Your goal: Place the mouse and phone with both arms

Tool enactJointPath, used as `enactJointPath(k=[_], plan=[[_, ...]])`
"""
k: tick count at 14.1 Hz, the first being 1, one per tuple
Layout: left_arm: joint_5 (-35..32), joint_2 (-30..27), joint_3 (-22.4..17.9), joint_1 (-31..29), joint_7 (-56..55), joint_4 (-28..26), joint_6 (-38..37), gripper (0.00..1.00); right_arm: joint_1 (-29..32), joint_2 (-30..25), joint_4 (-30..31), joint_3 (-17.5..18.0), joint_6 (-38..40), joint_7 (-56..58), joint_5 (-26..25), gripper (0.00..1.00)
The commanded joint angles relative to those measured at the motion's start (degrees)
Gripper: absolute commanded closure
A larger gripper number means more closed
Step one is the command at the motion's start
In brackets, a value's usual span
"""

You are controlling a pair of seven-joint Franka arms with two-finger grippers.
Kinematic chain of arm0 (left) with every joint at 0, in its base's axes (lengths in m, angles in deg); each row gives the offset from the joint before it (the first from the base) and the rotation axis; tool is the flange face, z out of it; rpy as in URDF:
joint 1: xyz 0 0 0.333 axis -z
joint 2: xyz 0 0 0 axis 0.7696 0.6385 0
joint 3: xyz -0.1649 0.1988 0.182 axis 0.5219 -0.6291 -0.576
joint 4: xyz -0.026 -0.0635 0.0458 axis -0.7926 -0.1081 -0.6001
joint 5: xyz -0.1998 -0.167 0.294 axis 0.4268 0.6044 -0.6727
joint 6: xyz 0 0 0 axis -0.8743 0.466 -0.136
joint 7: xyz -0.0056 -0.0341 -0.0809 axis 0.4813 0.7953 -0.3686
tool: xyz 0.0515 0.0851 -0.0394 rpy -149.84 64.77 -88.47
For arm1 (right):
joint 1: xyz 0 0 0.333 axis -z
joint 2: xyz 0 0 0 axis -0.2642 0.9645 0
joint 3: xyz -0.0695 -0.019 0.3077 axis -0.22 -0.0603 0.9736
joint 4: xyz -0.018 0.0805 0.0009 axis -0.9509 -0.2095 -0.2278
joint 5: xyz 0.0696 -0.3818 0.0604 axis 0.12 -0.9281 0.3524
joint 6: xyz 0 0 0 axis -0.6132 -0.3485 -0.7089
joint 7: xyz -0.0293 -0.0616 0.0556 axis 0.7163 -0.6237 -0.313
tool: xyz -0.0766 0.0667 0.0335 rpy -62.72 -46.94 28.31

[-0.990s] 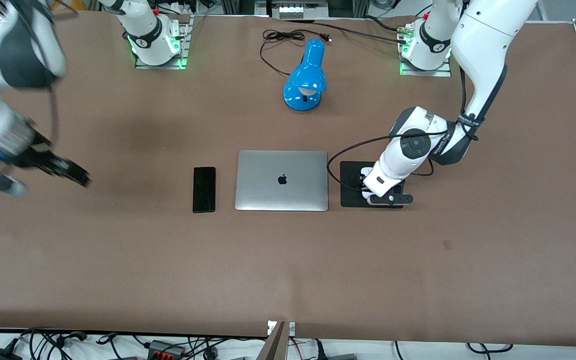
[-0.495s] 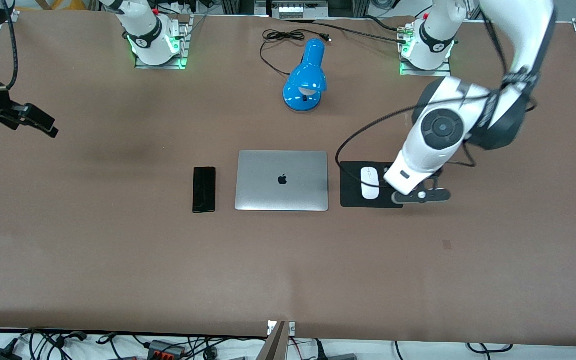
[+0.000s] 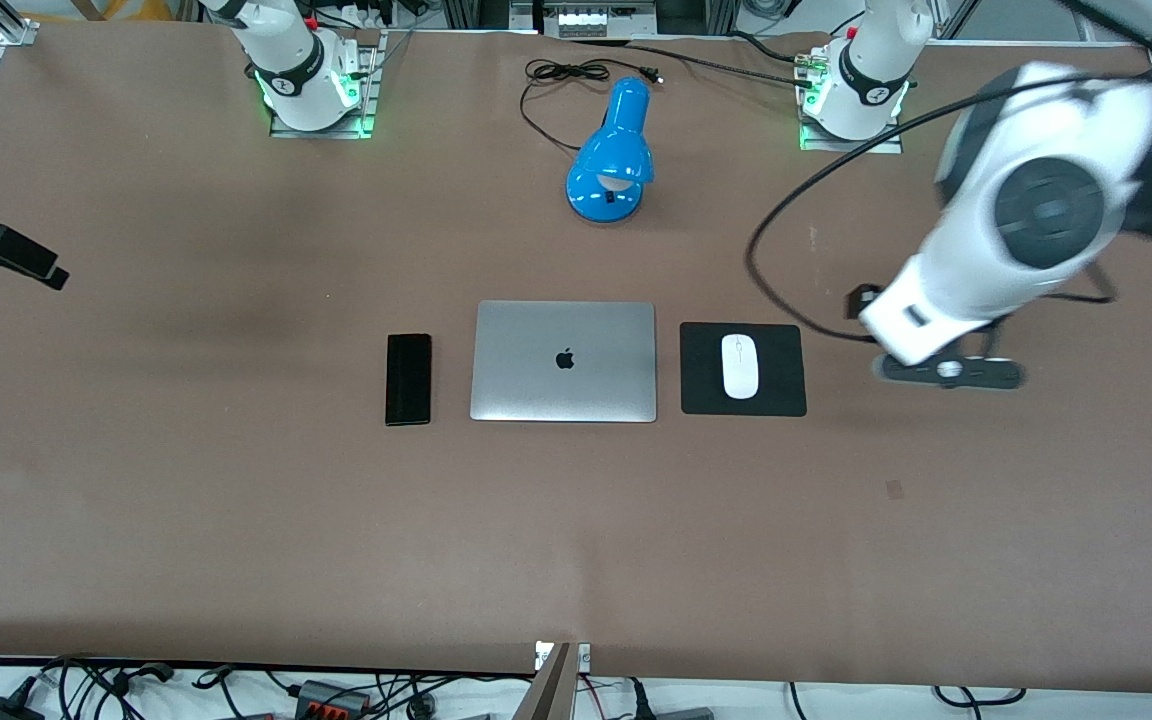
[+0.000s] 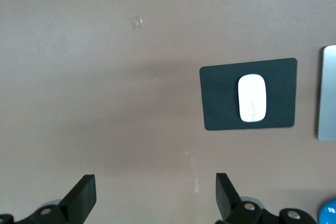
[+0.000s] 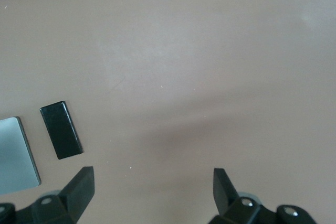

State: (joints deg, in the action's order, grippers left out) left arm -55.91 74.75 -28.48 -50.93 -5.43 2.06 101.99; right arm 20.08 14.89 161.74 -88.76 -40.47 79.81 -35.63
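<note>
Two items we list as placed: mouse (image 3: 739, 366) on the black pad (image 3: 786, 397), centre-right of frame; phone (image 3: 408, 379) flat beside the laptop (image 3: 563, 361). Left gripper (image 4: 155, 195) and right gripper (image 5: 152, 186): jaws wide apart, empty, over bare brown desk (image 3: 576, 540). We advise clearing upward, away from both. Blue lamp (image 3: 612, 150) upper centre.
</note>
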Motion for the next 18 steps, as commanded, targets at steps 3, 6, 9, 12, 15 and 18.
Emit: enactJointPath(k=[3, 6, 9, 12, 15, 18], plan=[[13.2, -11.9, -10.0, -0.3, 6.9, -6.5, -1.6, 0.0, 0.6, 0.1, -1.3, 0.7, 2.8, 0.5, 0.2, 0.0], [13.5, -17.5, -15.7, 2.3, 11.7, -13.8, 5.0, 0.0, 0.5, 0.4, -1.3, 0.7, 2.2, -0.1, 0.4, 0.0], [13.4, -18.6, -19.2, 4.0, 11.6, -17.8, 13.5, 0.0, 0.3, 0.5, -1.3, 0.9, 2.1, -0.3, 0.1, 0.0], [13.4, -19.8, -19.1, 3.7, 11.5, -19.7, 13.6, 0.0, 0.3, 0.7, -1.3, 1.0, 2.4, -0.1, 0.2, 0.0], [13.1, -19.0, -19.1, 3.2, 8.8, -18.9, 13.1, 0.0, 0.3, 0.7, -1.3, 1.0, 2.6, -0.1, 0.2, 0.0], [13.1, -19.1, -18.8, 3.2, 8.2, -19.0, 12.7, 0.0, 0.3, 0.7, -1.3, 1.0, 2.6, -0.4, 0.2, 0.0]])
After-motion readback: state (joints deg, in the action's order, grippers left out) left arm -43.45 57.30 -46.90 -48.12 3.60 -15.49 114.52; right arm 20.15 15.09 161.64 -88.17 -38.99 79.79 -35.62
